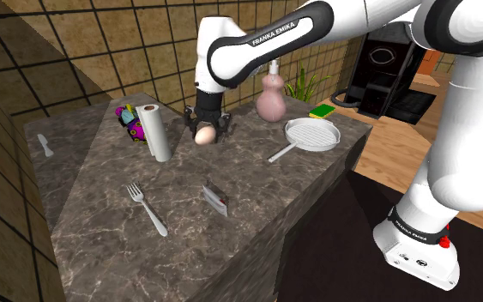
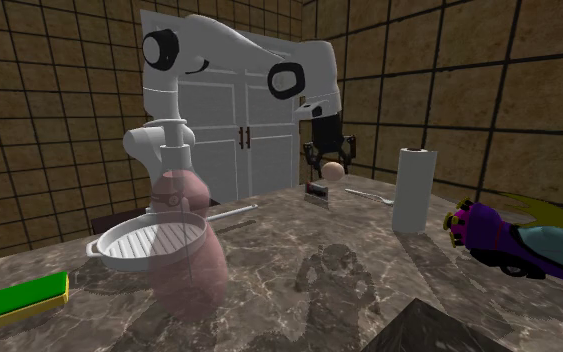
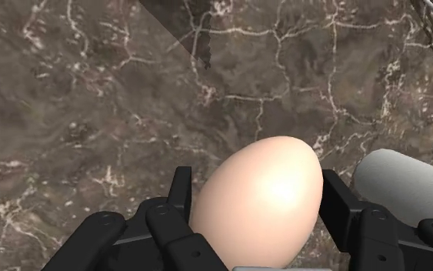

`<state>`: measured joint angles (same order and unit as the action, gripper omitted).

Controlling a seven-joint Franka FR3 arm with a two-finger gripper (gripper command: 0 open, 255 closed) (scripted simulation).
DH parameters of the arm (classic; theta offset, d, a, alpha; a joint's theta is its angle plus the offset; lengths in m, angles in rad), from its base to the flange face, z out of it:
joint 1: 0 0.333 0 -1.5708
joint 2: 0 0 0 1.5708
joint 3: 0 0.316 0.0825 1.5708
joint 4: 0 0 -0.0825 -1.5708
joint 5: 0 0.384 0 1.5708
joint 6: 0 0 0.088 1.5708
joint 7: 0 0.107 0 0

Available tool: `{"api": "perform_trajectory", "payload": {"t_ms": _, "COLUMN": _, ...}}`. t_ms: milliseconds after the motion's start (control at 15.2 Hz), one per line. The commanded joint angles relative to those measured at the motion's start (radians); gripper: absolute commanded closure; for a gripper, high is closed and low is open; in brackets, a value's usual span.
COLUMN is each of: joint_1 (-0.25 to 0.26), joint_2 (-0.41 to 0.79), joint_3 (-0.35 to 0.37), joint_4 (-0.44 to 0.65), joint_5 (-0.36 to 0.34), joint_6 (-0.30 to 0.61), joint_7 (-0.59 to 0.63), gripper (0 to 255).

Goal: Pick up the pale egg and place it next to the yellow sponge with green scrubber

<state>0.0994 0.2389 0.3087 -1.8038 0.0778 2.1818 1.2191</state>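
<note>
Gripper is clamped on a pale pinkish egg, held above the marble countertop, near the paper towel roll, well apart from the green-topped yellow sponge.

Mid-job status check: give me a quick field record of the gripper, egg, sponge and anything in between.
gripper: shut on the egg
egg: pale, held off the marble counter, beside the paper towel roll
sponge: yellow with green top, at the counter's corner toward the shoulder view's right
in between: pink soap dispenser and white grill pan
step left: carry egg to sponge
</note>
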Motion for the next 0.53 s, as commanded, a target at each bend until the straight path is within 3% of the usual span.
{"api": "perform_trajectory", "payload": {"t_ms": 0, "joint_1": -0.002, "joint_2": -0.010, "joint_3": 0.000, "joint_4": 0.014, "joint_5": 0.002, "joint_6": -0.024, "joint_7": 0.000, "gripper": 255}}
{"api": "perform_trajectory", "payload": {"t_ms": 462, "joint_1": -0.095, "joint_2": -0.099, "joint_3": -0.041, "joint_4": -0.085, "joint_5": 0.062, "joint_6": -0.029, "joint_7": -0.157, "gripper": 255}}
